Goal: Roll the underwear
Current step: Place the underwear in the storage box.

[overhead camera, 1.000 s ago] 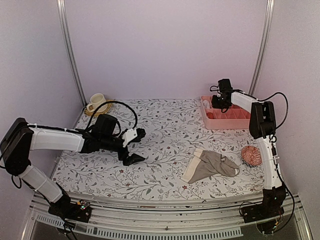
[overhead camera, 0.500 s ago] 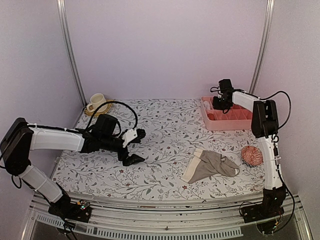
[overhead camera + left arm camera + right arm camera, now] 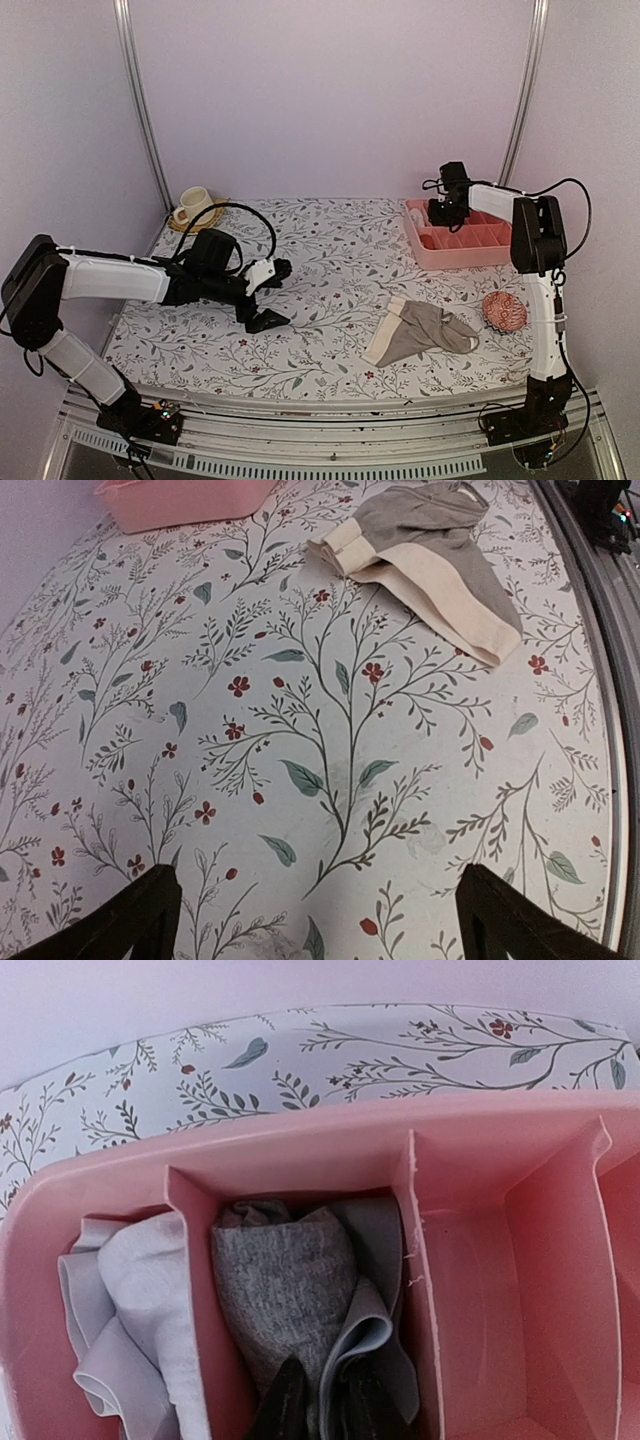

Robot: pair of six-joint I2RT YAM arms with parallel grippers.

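While my right gripper (image 3: 325, 1405) noses the grey brief (image 3: 285, 1280) in the tray (image 3: 300, 1150), at the bench's far right corner, I cannot tell whether it grips. My left gripper (image 3: 315, 900) gapes wide.

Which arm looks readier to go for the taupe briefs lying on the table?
Probably left: the left gripper hangs open and empty, facing the taupe cream-banded briefs. The right gripper is down in the pink plastic tray.
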